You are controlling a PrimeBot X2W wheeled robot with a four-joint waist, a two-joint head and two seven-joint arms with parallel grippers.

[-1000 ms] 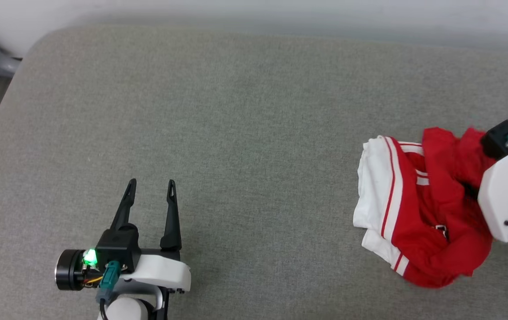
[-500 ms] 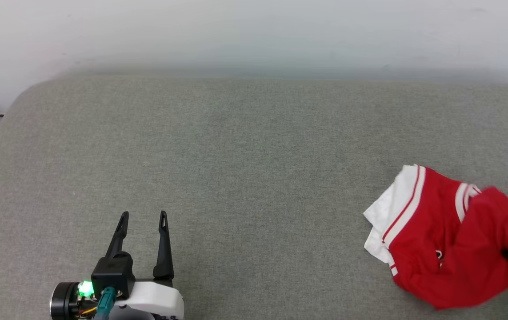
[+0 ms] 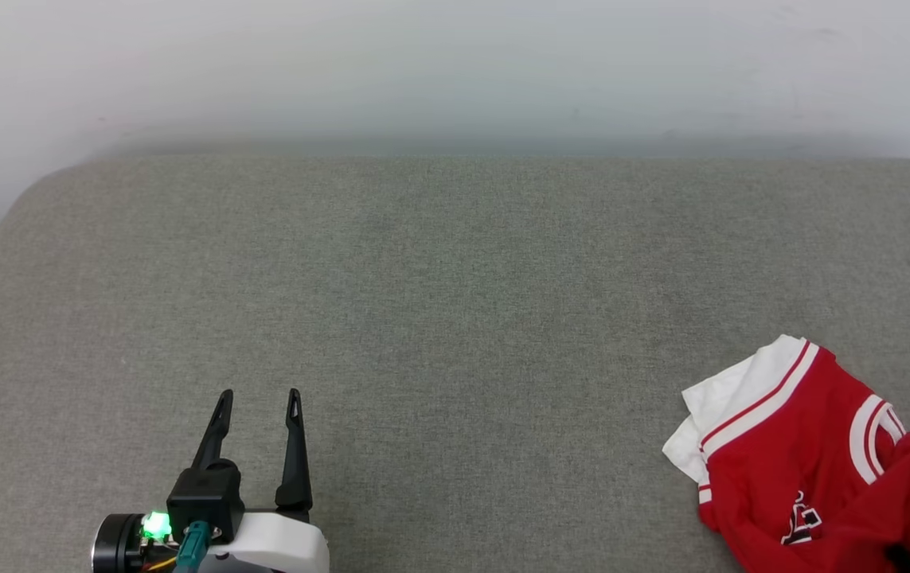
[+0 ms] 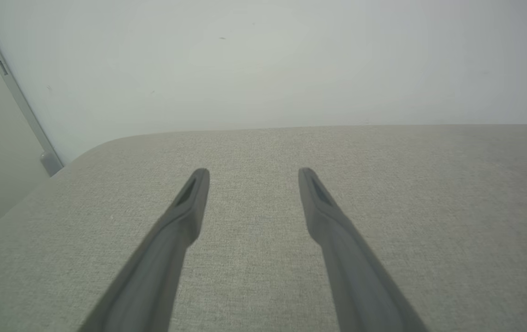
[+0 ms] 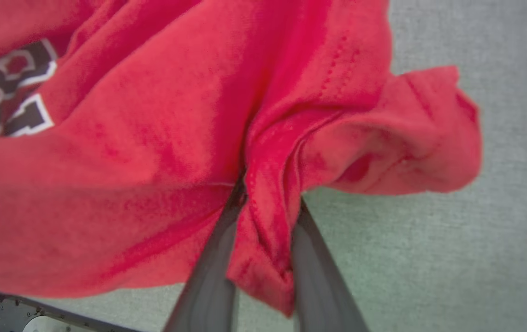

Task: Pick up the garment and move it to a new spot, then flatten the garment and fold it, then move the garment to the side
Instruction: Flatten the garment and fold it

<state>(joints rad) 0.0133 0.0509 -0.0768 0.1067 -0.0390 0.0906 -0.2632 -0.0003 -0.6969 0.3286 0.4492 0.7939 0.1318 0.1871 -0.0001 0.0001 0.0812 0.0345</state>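
Here, in the head view, the garment [image 3: 809,477] lies crumpled at the near right of the worktop [image 3: 455,302], well apart from the left gripper [image 3: 259,395]. Left wrist view: its fingers [image 4: 185,216] stand wide apart. Right wrist view: the right gripper [image 5: 270,196] has its fingers clamped on a red fold.

One garment [image 3: 809,477], two claws [image 3: 257,395] [image 5: 270,198], one grey surface [image 3: 423,302].
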